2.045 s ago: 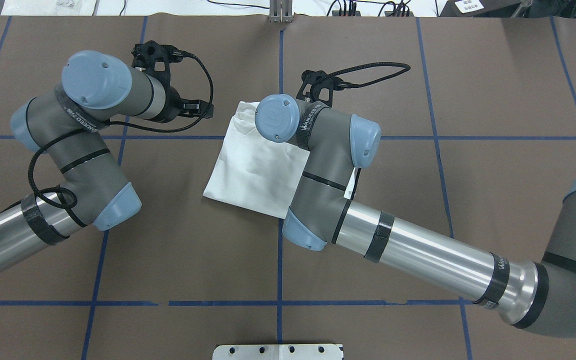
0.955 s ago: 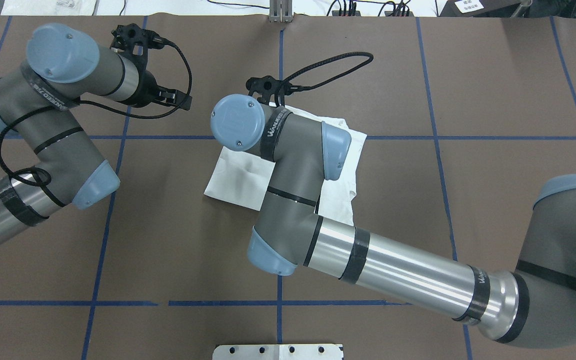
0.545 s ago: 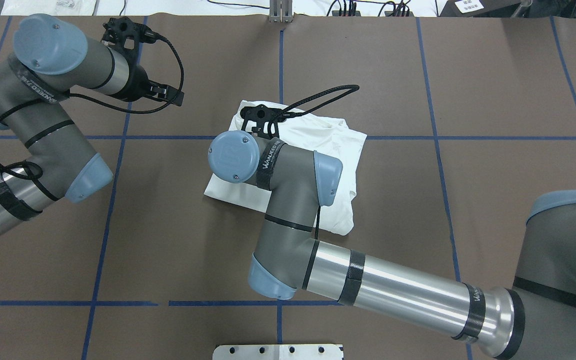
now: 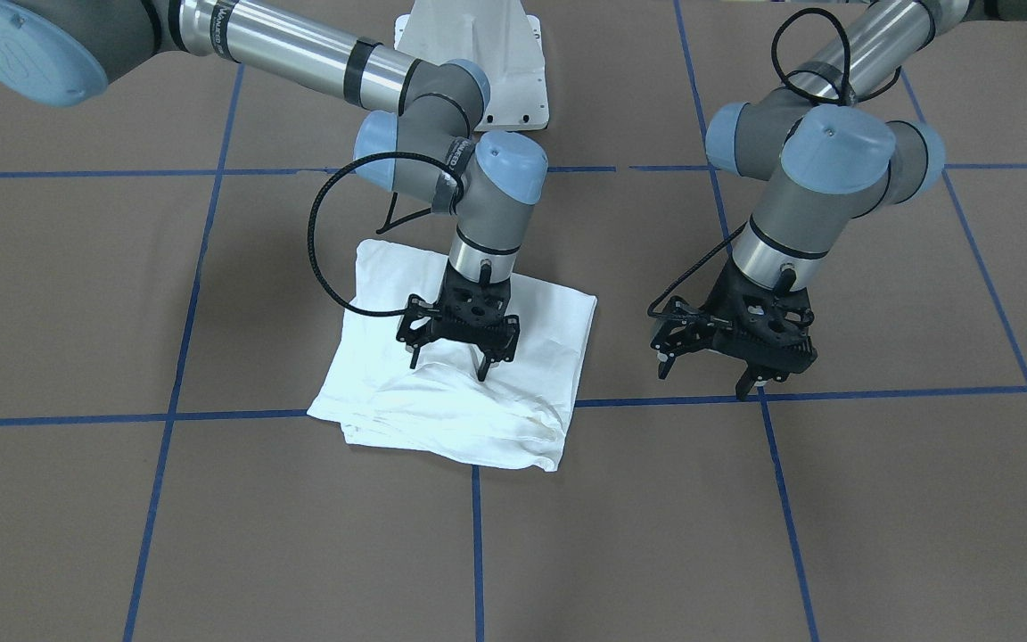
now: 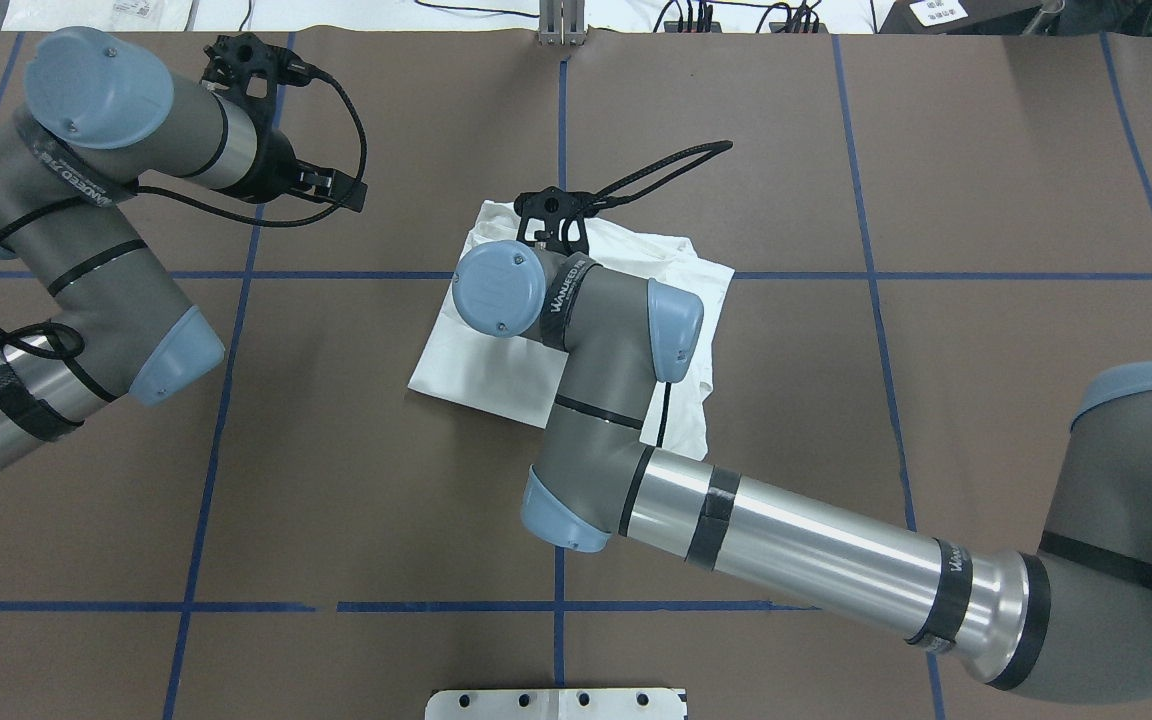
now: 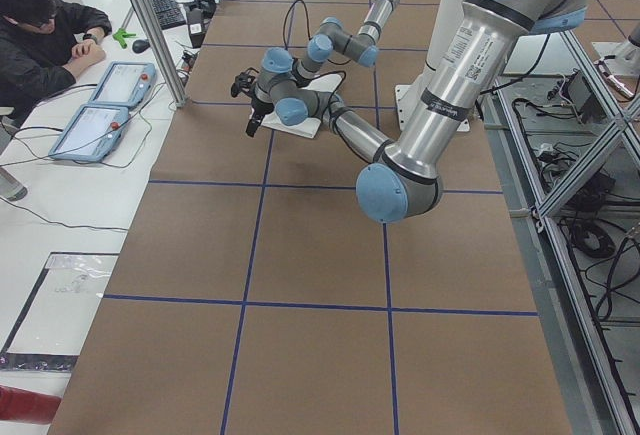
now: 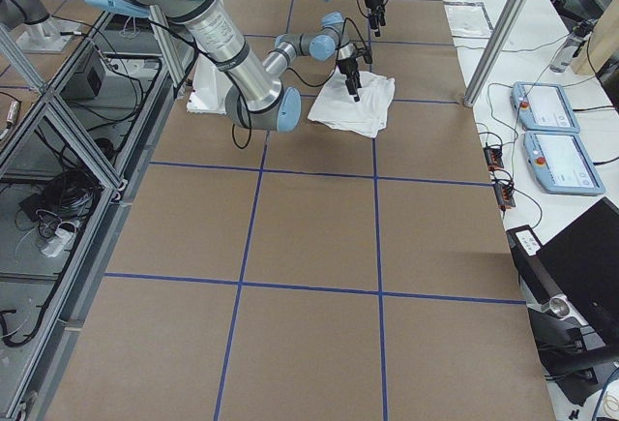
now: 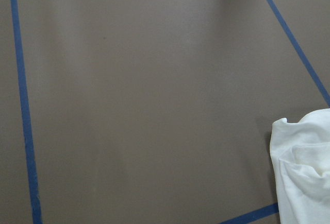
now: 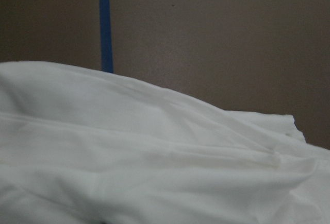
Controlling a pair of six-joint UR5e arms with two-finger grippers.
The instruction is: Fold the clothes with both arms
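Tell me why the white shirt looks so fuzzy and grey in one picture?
Right wrist-mounted view: the camera sits very close to the T-shirt, so it looks soft and dim. Exterior front-facing view: sharp, bright white, folds clear. Overhead exterior view: the right arm shows glare streaks on its silver tube.

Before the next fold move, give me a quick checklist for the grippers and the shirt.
1. Right gripper open: ok.
2. Right gripper over the shirt: ok.
3. Right gripper touching the cloth: cannot tell.
4. Left gripper open, off the shirt, over bare table: ok.
5. Shirt lying flat: not ok; the edge farthest from the robot is rumpled.
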